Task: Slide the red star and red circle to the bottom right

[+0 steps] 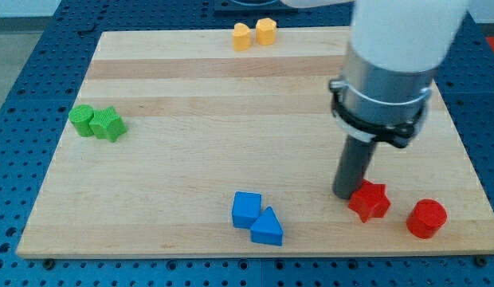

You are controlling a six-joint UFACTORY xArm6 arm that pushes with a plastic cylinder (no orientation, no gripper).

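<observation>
The red star lies near the view's bottom right of the wooden board. The red circle lies a short way to its right, apart from it and close to the board's bottom edge. My tip is down at the star's left side, right against it or nearly so.
A blue square block and a blue triangle touch each other at the bottom centre. A green circle and a green star sit together at the left. Two yellow blocks sit at the top edge.
</observation>
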